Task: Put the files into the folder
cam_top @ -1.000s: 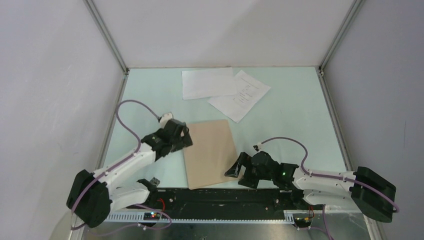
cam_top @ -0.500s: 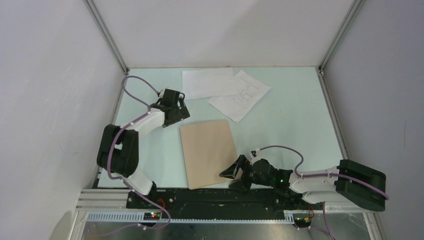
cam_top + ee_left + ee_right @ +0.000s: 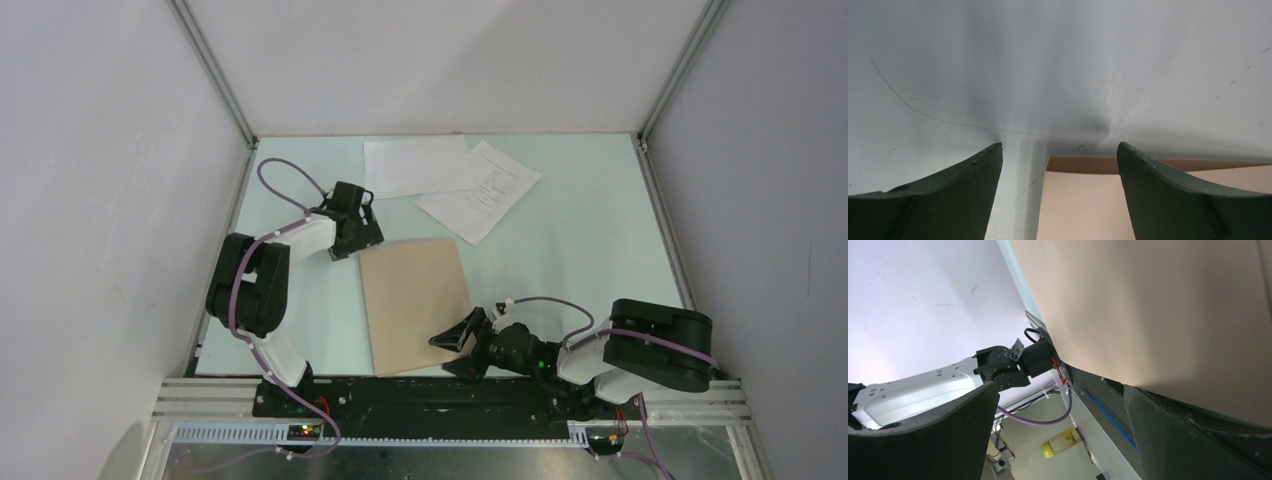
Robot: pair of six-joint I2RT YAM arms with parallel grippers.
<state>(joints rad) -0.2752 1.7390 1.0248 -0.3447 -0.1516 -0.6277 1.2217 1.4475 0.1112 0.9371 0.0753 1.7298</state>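
Note:
The tan folder [image 3: 415,300] lies shut and flat on the table's middle. Two white files lie at the back: a blank sheet [image 3: 415,165] and a printed sheet [image 3: 482,190], overlapping slightly. My left gripper [image 3: 362,232] is open and low at the folder's far-left corner. In the left wrist view the gripper [image 3: 1060,145] straddles that folder corner [image 3: 1083,200]. My right gripper [image 3: 455,345] is open at the folder's near-right edge. In the right wrist view the gripper [image 3: 1060,387] holds nothing, and the folder [image 3: 1158,305] runs just above one finger [image 3: 1198,440].
The black base rail [image 3: 420,392] runs along the near edge under the folder's near end. White walls with metal posts [image 3: 215,70] close in the left, back and right. The left arm's base [image 3: 948,385] shows in the right wrist view.
My left gripper has swung from the folder's left edge away to its far-left corner. My right gripper has slid left along the near edge toward the folder. The folder and sheets have not moved.

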